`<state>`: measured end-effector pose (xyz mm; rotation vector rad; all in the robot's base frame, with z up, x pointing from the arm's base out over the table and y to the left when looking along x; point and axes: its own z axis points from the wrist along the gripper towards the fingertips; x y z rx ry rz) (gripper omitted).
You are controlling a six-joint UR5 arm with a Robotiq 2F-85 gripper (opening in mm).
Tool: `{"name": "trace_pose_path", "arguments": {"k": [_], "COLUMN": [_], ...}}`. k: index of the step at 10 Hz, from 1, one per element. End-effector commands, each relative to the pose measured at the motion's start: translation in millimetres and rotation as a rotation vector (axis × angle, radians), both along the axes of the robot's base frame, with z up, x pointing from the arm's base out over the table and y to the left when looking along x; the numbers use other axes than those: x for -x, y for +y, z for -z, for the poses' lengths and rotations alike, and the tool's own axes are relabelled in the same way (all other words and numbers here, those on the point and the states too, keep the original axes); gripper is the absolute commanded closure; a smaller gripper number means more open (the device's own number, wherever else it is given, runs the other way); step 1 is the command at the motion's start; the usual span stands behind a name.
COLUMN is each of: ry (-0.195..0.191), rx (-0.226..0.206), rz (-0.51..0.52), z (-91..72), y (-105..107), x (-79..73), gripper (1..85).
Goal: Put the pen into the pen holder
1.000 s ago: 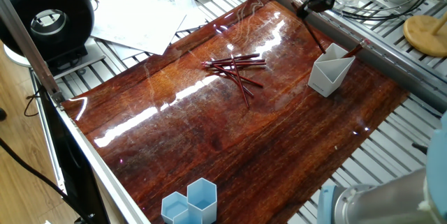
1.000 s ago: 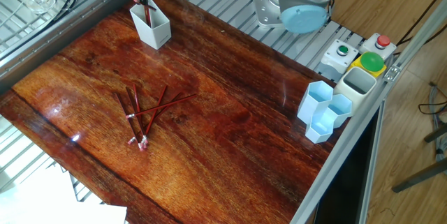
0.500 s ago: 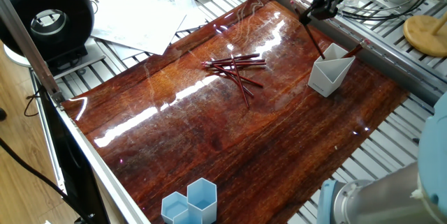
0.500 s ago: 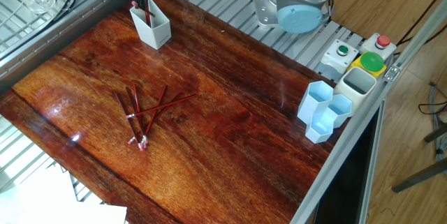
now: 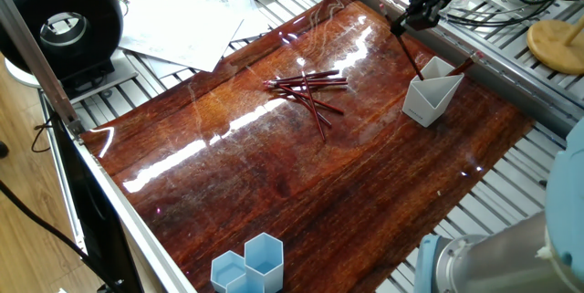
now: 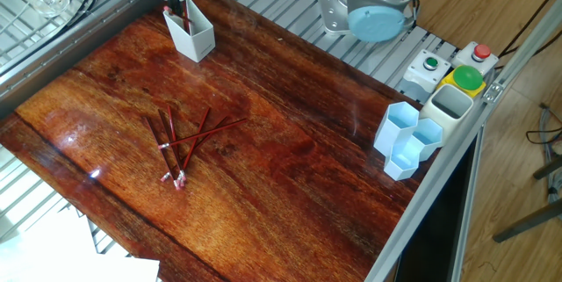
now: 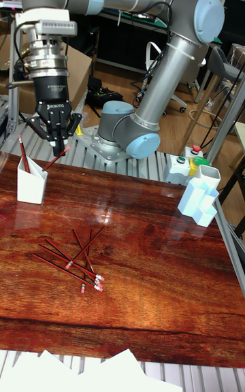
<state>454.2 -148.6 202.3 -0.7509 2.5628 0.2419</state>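
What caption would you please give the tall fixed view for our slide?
UR5 claw above the white pen holder, one pen leaning inside, another in the claw; more pens scattered on the table.

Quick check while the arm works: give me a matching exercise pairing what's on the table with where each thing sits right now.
Things:
1. white angular plastic pen holder
2. heap of loose red pens
3. cluster of light blue hexagonal plastic cups
4. black two-finger pincer

Places:
A. lying flat mid-table
B. in the air, close above the holder's rim
C. standing at the wooden table edge, far from the holder
D. standing upright, one slanted pen inside

Pairs: 1-D, 2-A, 3-C, 4-B
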Motion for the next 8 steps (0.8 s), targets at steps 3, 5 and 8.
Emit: {"name": "trace_pose_path", "arguments": {"k": [3, 5, 8], "ry": [0.148, 0.165, 0.139], "rx": [0.072, 0.049, 0.012], "rz": [0.174, 0.186, 0.215], "z": [16.9, 16.9, 7.6], "y": [-32.8, -28.1, -22.5], "x": [25.2, 28.3, 26.7], "gripper": [84.7, 84.7, 84.7]}}
